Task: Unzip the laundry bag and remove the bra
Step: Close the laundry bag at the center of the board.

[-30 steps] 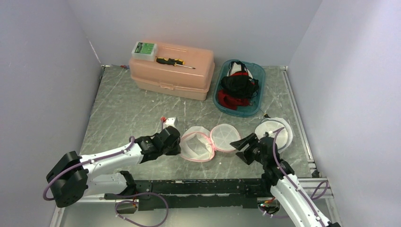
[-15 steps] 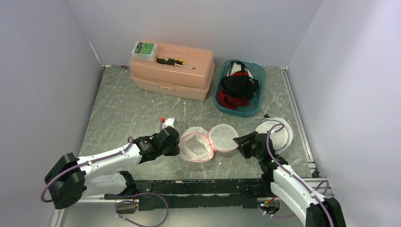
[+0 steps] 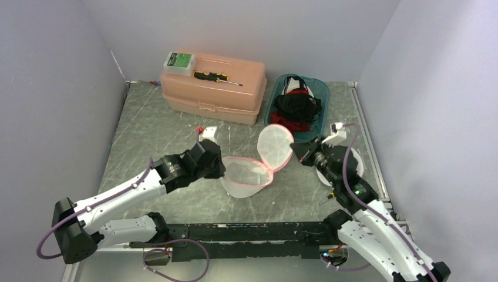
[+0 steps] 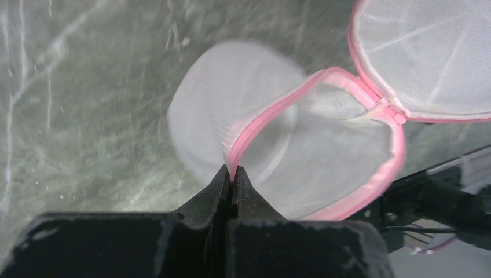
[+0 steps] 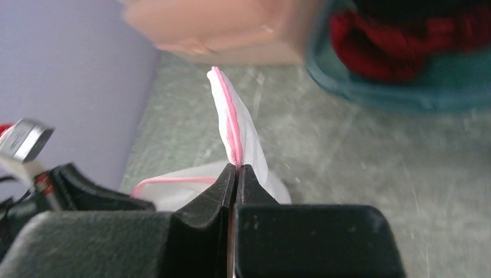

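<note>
The laundry bag [image 3: 245,174] is a white mesh clamshell with a pink zipper rim, and it hangs unzipped over the table's middle. My left gripper [image 3: 220,174] [image 4: 233,174] is shut on the pink rim of the lower half [image 4: 324,150]. My right gripper [image 3: 295,151] [image 5: 236,168] is shut on the rim of the other half [image 3: 275,145] [image 5: 234,127], holding it tilted up on its hinge. I cannot make out the bra inside the mesh. A white rounded piece [image 3: 356,169] lies mostly hidden under my right arm; what it is I cannot tell.
A peach toolbox [image 3: 214,88] stands at the back with a screwdriver [image 3: 217,76] and a green-labelled box [image 3: 179,61] on top. A teal bin [image 3: 276,132] of black and red clothes sits right behind the raised half. A small white tag [image 3: 207,132] lies near my left gripper.
My right gripper closed on the bag's right half and swung it up and back toward the bin. My left arm moved up, still holding the rim.
</note>
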Action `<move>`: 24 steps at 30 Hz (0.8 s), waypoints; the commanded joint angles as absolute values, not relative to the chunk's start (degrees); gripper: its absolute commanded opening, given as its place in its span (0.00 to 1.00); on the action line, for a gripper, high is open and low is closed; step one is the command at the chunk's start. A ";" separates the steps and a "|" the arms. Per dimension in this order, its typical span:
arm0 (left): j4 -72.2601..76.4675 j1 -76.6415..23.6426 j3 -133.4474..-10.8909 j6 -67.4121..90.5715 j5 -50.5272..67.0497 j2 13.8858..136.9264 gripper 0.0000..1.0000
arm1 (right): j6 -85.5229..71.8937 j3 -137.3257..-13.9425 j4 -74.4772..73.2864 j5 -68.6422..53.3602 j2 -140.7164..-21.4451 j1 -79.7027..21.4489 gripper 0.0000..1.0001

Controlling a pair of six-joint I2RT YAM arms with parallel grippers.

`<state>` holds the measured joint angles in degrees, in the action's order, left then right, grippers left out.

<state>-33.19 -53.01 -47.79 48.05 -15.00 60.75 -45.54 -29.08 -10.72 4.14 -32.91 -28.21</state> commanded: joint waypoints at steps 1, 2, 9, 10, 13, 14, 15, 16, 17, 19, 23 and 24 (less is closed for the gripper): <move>-41.43 -53.02 -61.35 42.45 -18.41 63.28 0.03 | -27.69 -44.79 -18.24 4.98 -36.00 -31.55 0.00; -42.53 -52.98 -63.33 41.89 -18.18 64.64 0.03 | -26.54 -47.14 -19.73 4.74 -37.26 -31.96 0.00; -41.25 -53.00 -62.94 42.83 -16.18 69.84 0.03 | -22.70 -46.54 -20.41 7.85 -37.85 -35.71 0.00; -41.42 -53.05 -63.88 42.30 -16.88 69.28 0.03 | -22.02 -47.80 -20.63 8.65 -37.81 -35.96 0.00; -42.33 -53.05 -67.45 40.17 -19.66 67.80 0.02 | -19.61 -53.14 -22.03 10.76 -38.63 -36.70 0.00; -42.36 -53.04 -68.23 39.66 -20.32 67.43 0.03 | -19.02 -54.25 -22.23 11.47 -38.70 -36.90 0.00; -42.21 -52.96 -68.42 39.27 -20.68 67.11 0.03 | -18.47 -54.43 -21.87 12.07 -38.55 -37.16 0.00; -41.78 -52.98 -67.58 39.25 -20.80 66.87 0.03 | -18.06 -53.62 -21.26 12.37 -37.86 -37.29 0.00; -40.70 -53.00 -65.85 39.41 -20.96 66.67 0.03 | -17.99 -51.58 -20.19 12.28 -37.03 -37.36 0.00; -36.78 -53.02 -59.93 40.30 -20.59 66.13 0.03 | -18.55 -45.23 -16.60 11.36 -34.77 -37.52 0.00; -26.77 -52.93 -48.05 40.60 -19.23 65.66 0.03 | -19.94 -30.39 -7.79 14.20 -29.64 -39.50 0.00; -25.87 -52.98 -46.90 40.87 -19.55 65.68 0.03 | -19.73 -28.83 -6.52 15.93 -29.00 -40.36 0.00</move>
